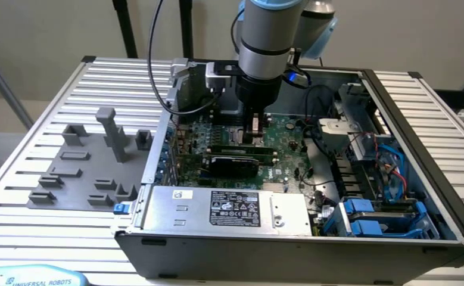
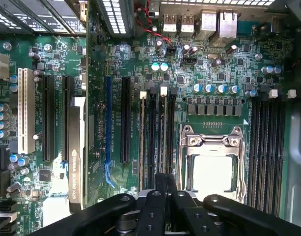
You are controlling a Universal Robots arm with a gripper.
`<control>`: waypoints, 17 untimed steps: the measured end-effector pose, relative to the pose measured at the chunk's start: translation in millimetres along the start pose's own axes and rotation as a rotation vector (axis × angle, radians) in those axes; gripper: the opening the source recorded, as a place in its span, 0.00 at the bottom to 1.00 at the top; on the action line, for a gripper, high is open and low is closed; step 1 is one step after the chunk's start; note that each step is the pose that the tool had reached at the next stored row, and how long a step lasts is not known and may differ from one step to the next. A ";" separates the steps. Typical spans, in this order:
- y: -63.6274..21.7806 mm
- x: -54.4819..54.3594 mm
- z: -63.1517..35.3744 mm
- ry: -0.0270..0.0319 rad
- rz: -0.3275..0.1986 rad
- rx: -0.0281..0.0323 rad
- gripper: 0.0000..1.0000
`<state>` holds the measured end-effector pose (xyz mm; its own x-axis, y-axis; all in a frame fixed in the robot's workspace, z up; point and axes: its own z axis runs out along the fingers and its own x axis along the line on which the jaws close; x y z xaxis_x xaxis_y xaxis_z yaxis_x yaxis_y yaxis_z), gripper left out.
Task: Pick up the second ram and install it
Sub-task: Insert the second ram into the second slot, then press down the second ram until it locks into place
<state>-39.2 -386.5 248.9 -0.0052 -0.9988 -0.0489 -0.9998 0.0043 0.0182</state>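
Where the slatted table (image 1: 49, 107) carried an open computer case (image 1: 295, 238), the motherboard (image 2: 116, 64) was seen lying flat inside it, beside the grey fixture blocks (image 1: 81, 173). The arm (image 1: 267, 36) was lowered into the case over the memory slots. The hand (image 2: 165, 183) was seen with its fingers together above a ram (image 2: 142, 142) seated on edge in a slot beside the processor socket (image 2: 214, 162).

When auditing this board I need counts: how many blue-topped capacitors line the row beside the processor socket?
4 capacitors, side by side near the processor socket; none seems hidden.
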 end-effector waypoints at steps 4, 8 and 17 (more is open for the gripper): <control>0.0 0.0 -0.1 0.0001 0.000 -0.0001 0.11; 0.0 0.0 -0.1 0.0002 0.000 -0.0001 0.11; 0.0 0.0 1.4 0.0004 0.000 -0.0002 0.11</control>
<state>-39.2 -386.4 247.5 -0.0052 -0.9988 -0.0485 -0.9998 0.0043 0.0183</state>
